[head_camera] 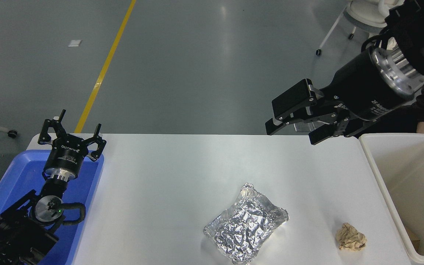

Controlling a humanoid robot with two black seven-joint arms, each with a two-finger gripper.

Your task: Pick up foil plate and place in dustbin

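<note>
Fingers of the right gripper [292, 126] spread, empty, well above the foil plate [246, 225] on the counter [168, 176] (left gripper [72, 135] parked, open); dustbin [381, 184] at right.

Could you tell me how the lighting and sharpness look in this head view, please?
Head view: even overhead light, soft shadows; the foil plate sparkles without blowing out; a pale glare streak on the floor; the right gripper is sharp, no motion blur.

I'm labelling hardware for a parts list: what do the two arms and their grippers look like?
Both arms are black with polished silver wrist rings. The left gripper has slim black fingers, white lettering, a looping black cable and a green light. The right gripper has blocky black fingers and white lettering.
</note>
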